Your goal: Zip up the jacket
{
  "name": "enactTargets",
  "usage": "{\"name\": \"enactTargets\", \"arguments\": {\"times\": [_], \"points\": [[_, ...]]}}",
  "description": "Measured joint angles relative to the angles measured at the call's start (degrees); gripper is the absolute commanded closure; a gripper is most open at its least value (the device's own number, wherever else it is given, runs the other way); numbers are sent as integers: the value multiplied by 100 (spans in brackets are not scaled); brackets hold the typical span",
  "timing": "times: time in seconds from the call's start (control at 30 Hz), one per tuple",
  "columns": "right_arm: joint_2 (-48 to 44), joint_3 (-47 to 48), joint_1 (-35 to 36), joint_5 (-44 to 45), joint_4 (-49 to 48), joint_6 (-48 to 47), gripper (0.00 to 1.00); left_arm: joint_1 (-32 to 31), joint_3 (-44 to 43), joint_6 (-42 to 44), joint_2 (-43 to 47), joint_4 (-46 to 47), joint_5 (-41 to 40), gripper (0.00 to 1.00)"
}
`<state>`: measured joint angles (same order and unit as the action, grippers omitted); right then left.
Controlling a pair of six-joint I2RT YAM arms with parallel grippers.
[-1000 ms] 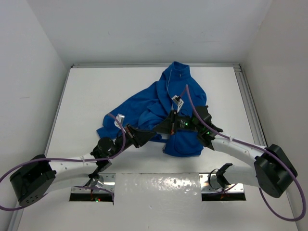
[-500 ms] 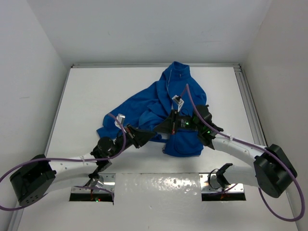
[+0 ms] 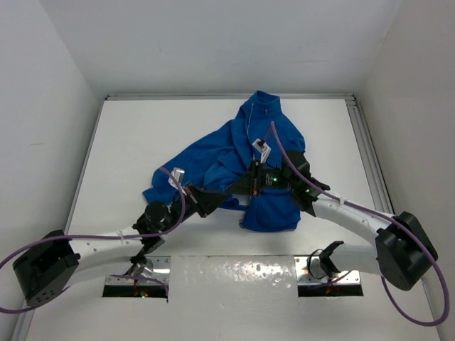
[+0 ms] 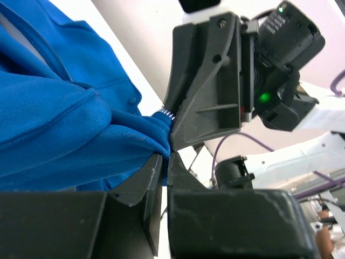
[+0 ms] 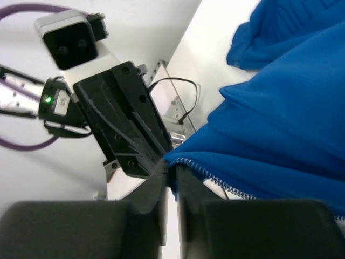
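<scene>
As left gripper (image 4: 166, 162) and right gripper (image 5: 171, 172) pinch jacket (image 3: 242, 153) hem tip-to-tip, zipper (image 5: 213, 178) runs from them toward far edge of counter (image 3: 142, 135).

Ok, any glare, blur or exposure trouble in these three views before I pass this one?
Top external: even light, soft shadows, sharp; only the metal plate at the near edge glares. Left wrist: the left gripper is dark and soft-edged up close, the jacket is clear, the background is washed out. Right wrist: the right gripper is dark and blurred, the zipper teeth are readable.
</scene>
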<state>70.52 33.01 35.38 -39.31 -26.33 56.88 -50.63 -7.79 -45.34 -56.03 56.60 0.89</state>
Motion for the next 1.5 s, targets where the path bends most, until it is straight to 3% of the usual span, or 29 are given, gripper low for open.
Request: {"name": "enactTargets", "arguments": {"times": [0.03,0.07,0.13,0.17,0.2,0.3,0.33,0.37,0.47,0.57,0.77,0.83,1.1,1.5], "points": [[-22,48,7,85,164,-63,57,0,4,-11,76,-72,-70,100],[-72,76,11,190,328,-85,47,0,7,-20,166,-151,-151,100],[-278,92,11,446,748,-278,31,0,33,-59,424,-326,-428,100],[-417,92,11,592,984,-363,30,0,44,-94,597,-446,-605,100],[-592,92,11,758,1237,-476,30,0,52,-129,765,-584,-765,100],[-1154,68,11,1211,1884,-743,78,0,85,-197,1305,-1088,-1285,100],[-1325,22,11,1305,2028,-837,92,0,87,-212,1399,-1200,-1384,100],[-1491,-50,26,1410,2159,-894,100,0,87,-221,1602,-1449,-1591,100],[-1727,-345,216,1832,2570,-957,100,0,87,-234,1829,-1836,-1871,100],[-1611,-667,870,2476,3036,-970,100,0,87,-238,1823,-2048,-1993,100],[-1156,-791,2063,4030,3453,-726,66,0,118,-323,1392,-1917,-1954,100],[-857,-758,2216,4444,3462,-634,60,0,129,-352,1296,-1864,-1926,100],[431,-326,2597,5851,3724,-302,58,0,240,-424,1307,-1735,-1869,100],[1163,393,2732,6485,3836,-111,59,0,256,-426,1248,-1672,-1853,100]]}}
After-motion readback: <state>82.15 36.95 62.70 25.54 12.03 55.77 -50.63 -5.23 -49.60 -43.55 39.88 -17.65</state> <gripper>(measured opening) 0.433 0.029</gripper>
